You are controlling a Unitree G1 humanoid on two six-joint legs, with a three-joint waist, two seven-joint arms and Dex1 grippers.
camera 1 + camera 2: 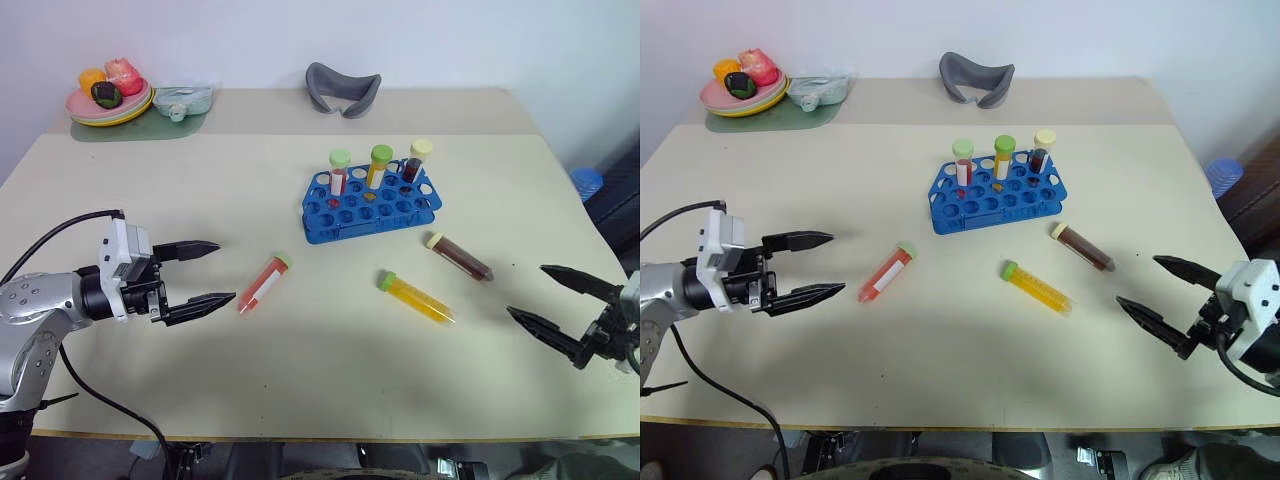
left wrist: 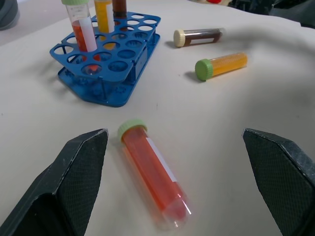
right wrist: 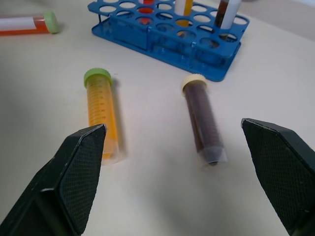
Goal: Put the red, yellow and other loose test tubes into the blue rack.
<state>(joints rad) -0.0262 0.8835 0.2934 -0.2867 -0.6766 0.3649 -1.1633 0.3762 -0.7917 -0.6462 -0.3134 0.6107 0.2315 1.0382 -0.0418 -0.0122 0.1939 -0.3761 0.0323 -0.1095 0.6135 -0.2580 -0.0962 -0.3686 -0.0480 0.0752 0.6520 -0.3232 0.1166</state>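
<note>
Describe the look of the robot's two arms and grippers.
Left gripper and right gripper each have two long black fingers tapering to points, with cross-hatched textured inner pads. Each gripper sits on a light grey, boxy wrist block. The left arm is silver-grey metal with a black cable looping along it.

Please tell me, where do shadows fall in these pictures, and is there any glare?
Left eye view: even light, soft shadow beneath the blue plastic rack. Right wrist view: faint shadows beside the yellow-filled tube and brown-filled tube. Left wrist view: small highlights on the red-filled tube, no strong glare.
</note>
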